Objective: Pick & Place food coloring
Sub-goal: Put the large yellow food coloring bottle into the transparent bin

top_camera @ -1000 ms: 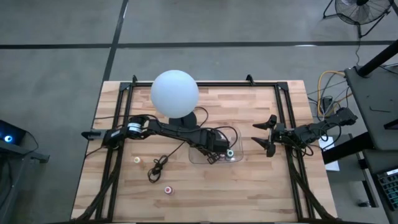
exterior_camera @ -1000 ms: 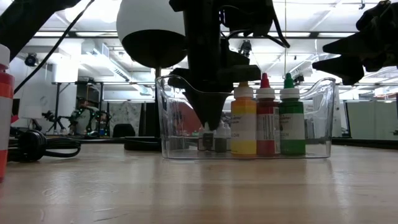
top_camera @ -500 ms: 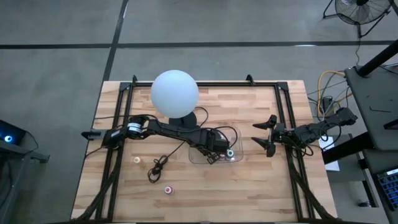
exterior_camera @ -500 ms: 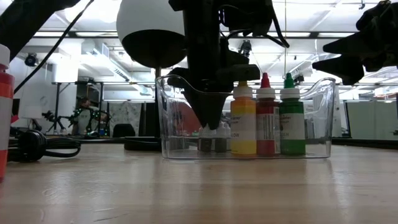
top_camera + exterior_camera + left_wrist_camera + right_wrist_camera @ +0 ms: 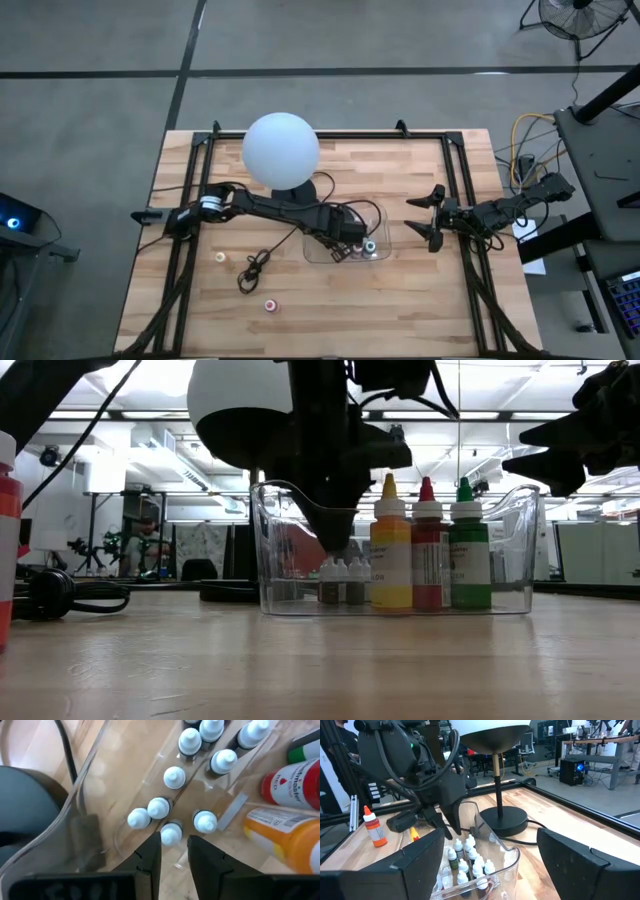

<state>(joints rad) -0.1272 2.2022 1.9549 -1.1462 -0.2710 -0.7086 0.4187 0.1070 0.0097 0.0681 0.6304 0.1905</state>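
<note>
Surroundings: your clear tray (image 5: pixel 378 238) sits mid-table, with the white globe lamp (image 5: pixel 281 149) just behind it, its dark base (image 5: pixel 507 818) close to the tray wall. A black cable (image 5: pixel 255 265) coils on the table (image 5: pixel 420 300) near the left arm.
In the way: the tray's curved wall (image 5: pixel 90 805) and a clear divider stand close about the small bottles.
Food coloring: small white-capped bottles (image 5: pixel 171 833) cluster inside the tray; taller yellow (image 5: pixel 391 555), red (image 5: pixel 427 550) and green (image 5: pixel 468 550) bottles stand upright in a row beside them. Two more bottles (image 5: pixel 270 304) stand apart on the table, one of them orange.
Left gripper: your left gripper (image 5: pixel 174 851) reaches down into the tray, fingers (image 5: pixel 150 857) parted narrowly, one white cap just ahead between their tips, not gripped.
Right gripper: your right gripper (image 5: pixel 430 217) waits beside the tray's right end, above the table, fingers spread wide, empty.
Writing: the red bottle's label (image 5: pixel 287 779) reads partly "master" and "RED"; the rest is unreadable.
</note>
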